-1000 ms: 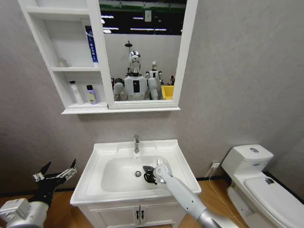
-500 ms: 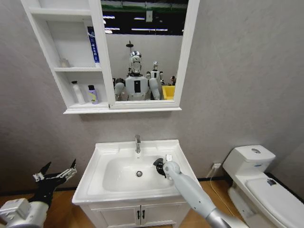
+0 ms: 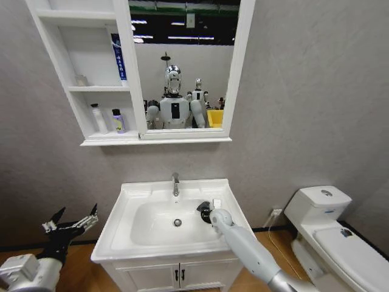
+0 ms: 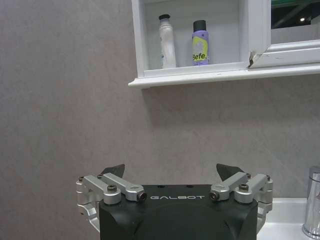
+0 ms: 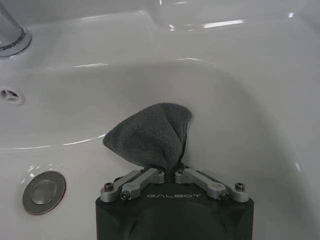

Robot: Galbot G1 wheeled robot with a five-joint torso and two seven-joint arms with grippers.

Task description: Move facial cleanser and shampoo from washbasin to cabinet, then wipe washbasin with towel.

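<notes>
"GALBOT" is printed on the black body of the left gripper (image 4: 172, 187) and again on the right gripper (image 5: 170, 172). The purple bottle (image 4: 200, 44) on the cabinet's (image 4: 200, 77) bottom shelf reads "Befe".

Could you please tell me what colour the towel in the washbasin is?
Dark grey towel, clearest in the right wrist view.

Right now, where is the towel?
The towel is pinched in the right gripper, pressed against the washbasin bowl's right inner wall, to the right of the drain and below the tap.
</notes>
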